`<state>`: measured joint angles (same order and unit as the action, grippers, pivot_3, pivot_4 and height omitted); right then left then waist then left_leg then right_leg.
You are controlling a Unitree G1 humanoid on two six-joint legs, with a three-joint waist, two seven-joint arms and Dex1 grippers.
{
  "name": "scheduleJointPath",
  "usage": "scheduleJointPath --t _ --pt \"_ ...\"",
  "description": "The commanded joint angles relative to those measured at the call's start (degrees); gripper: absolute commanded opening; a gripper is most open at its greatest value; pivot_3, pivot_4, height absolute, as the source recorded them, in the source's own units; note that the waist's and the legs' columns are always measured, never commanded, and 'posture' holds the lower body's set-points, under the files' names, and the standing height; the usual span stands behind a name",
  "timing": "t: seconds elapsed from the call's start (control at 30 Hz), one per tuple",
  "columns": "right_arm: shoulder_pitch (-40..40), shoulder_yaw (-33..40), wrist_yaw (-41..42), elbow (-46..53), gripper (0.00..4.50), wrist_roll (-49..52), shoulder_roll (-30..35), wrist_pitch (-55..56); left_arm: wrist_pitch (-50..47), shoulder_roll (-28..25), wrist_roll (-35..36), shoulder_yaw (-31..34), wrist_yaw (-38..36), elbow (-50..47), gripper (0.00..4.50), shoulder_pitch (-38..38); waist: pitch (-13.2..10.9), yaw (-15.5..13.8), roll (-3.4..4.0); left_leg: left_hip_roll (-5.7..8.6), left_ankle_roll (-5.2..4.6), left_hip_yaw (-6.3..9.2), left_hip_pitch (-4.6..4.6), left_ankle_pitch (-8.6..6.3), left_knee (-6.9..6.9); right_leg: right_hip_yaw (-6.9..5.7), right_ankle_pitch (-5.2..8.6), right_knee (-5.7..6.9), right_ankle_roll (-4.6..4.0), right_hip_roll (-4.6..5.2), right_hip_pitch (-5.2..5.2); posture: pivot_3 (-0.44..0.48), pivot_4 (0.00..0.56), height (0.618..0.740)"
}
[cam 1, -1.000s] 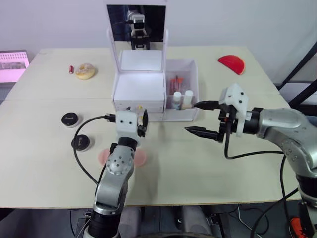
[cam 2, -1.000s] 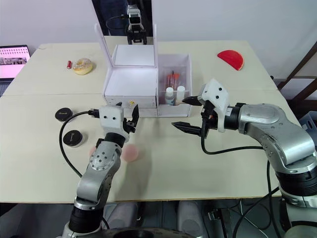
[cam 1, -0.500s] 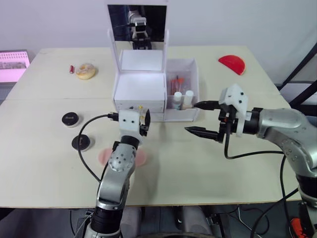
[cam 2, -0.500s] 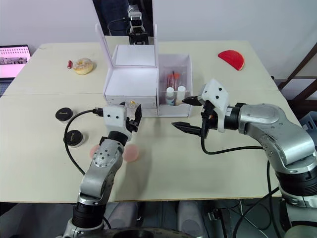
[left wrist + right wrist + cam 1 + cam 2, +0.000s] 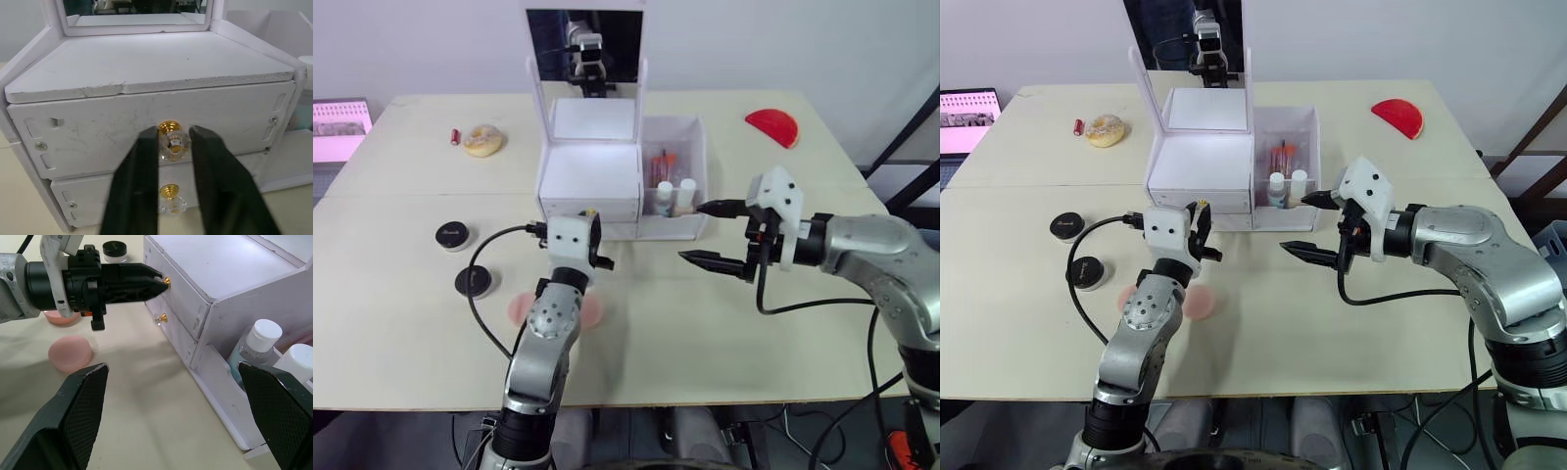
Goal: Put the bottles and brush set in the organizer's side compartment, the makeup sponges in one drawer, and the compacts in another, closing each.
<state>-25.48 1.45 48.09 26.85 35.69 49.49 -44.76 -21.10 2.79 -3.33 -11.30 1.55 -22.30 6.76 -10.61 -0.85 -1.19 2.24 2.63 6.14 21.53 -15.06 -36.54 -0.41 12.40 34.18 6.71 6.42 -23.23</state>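
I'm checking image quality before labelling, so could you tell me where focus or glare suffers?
Left wrist view: the upper drawer knob is sharp, the left claw fingers soft. Right wrist view: the right claw fingers blur at the edges. Left eye view: the organizer top is washed out.

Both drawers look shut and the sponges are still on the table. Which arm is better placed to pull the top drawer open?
Left. The left gripper has its fingers either side of the top knob. The right gripper hangs open off the organizer's side compartment.
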Motion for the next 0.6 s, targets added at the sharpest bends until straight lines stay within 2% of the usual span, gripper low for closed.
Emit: scheduleJointPath --t 0.03,0.33,0.6 --pt "0.2 1.0 0.0 1.5 4.50 -0.2 0.3 0.4 1.7 0.8 0.0 -0.1 0.2 -1.7 0.30 0.9 0.0 0.0 0.00 0.00 0.00 0.00 0.00 0.00 0.00 0.00 0.00 0.00 -0.01 0.00 0.00 0.000 0.150 0.739" --pt "0.0 1.0 0.1 1.5 4.50 -0.5 0.1 0.4 0.5 -1.2 0.1 -1.4 -2.2 -5.1 0.30 -1.6 0.0 0.1 0.00 0.00 0.00 0.00 0.00 0.00 0.00 0.00 -0.01 -0.01 -0.01 0.00 0.00 0.000 0.150 0.739" --pt "-0.3 0.8 0.3 0.9 4.50 -0.9 0.2 0.7 1.9 -9.0 3.7 -2.8 -10.8 -15.6 0.30 -11.5 0.0 -0.1 0.01 -0.01 0.00 0.01 0.00 0.00 0.18 0.00 -0.05 -0.05 -0.13 0.00 -0.08 0.000 0.150 0.739"
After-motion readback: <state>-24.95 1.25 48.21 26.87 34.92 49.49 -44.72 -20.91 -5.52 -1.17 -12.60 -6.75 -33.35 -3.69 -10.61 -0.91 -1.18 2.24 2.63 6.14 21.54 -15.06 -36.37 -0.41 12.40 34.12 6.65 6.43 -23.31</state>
